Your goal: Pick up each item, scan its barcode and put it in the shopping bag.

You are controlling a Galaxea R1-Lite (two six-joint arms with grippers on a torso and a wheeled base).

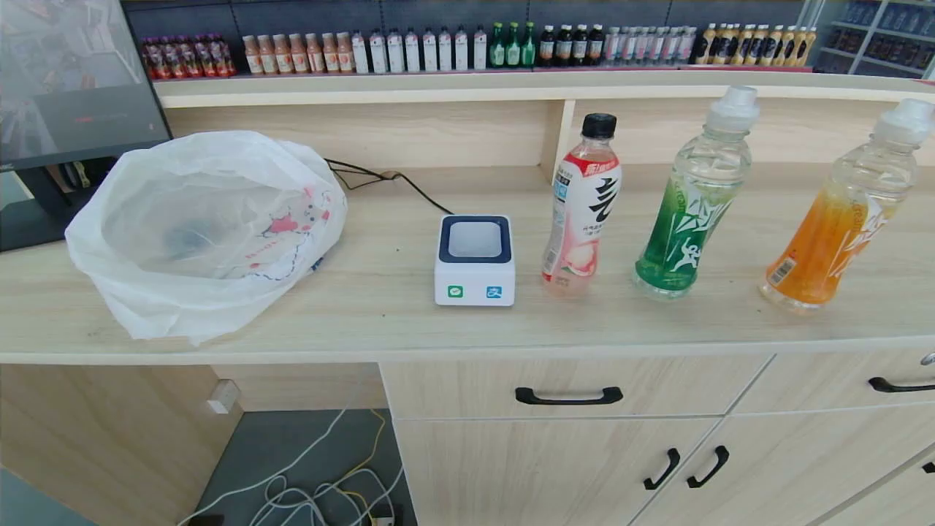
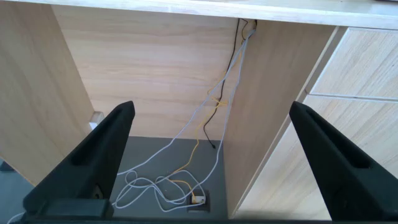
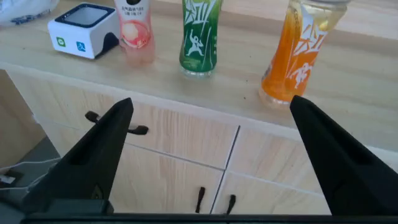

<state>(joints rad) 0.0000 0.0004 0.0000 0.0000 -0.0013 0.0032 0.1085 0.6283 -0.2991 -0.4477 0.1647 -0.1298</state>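
"Holding anything?"
"No. My left gripper and right gripper both gape wide, empty, short of the light wooden counter."
"The items?"
"Upright in a row on it: a pink-labelled bottle with a black cap, a green-labelled clear bottle, an orange-labelled clear bottle. A white square barcode scanner stands between the pink-labelled bottle and the crumpled white plastic shopping bag."

Our left gripper and right gripper each carry two matte black, wedge-shaped fingers tapering to blunt tips.
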